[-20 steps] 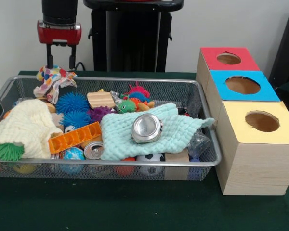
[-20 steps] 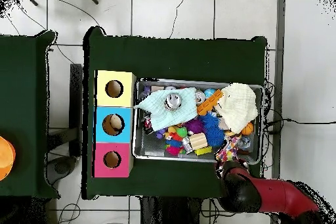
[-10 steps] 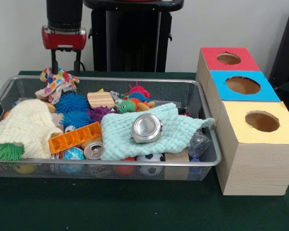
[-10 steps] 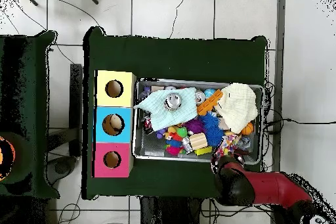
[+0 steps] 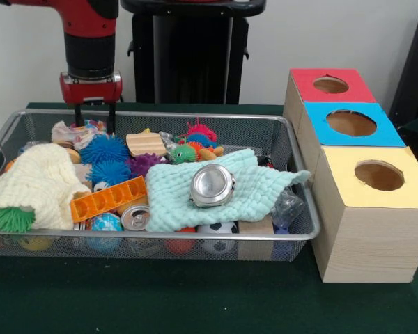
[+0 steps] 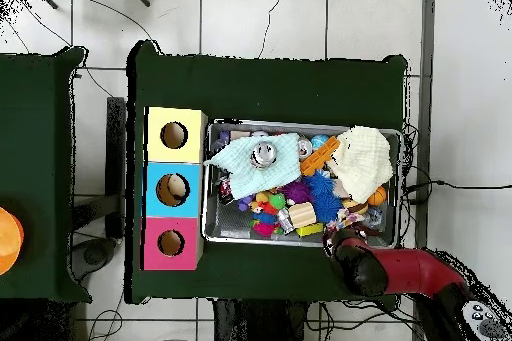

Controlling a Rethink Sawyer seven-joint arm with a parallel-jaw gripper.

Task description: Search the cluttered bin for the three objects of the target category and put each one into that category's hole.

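Nearest the front camera, the green counter (image 5: 160, 296) lay bare up to the wire bin (image 5: 303, 233). Along the bin's front wall sat a soccer ball (image 5: 217, 228), a wooden block (image 5: 255, 227), a soda can (image 5: 135, 218) and a globe ball (image 5: 105, 223), with a green spiky ball (image 5: 14, 219) tucked under the yellow cloth (image 5: 35, 182) at the left end. Just behind, an orange plastic grid piece (image 5: 109, 198) leaned against that cloth, and the mint cloth (image 5: 223, 188) was spread across the middle with a round metal tin (image 5: 212, 185) resting on top. Farther back were two blue spiky balls (image 5: 104, 158), a purple spiky toy (image 5: 143, 164), a wooden piece (image 5: 145, 143) and a knitted red-green toy (image 5: 194, 145). At the far left corner the multicoloured patterned cloth (image 5: 75, 132) lay inside the bin, and the hand (image 5: 94, 118) stood right over it with its two black fingers (image 5: 77, 115) apart, tips down at the fabric; whether they touched it could not be told. Right of the bin, the yellow box (image 5: 369, 212) was nearest, the blue box (image 5: 348, 125) behind it, the red box (image 5: 327, 85) farthest, each with a round hole on top. Overhead, the red arm (image 6: 400, 272) reached in at the bin's corner (image 6: 345, 232).
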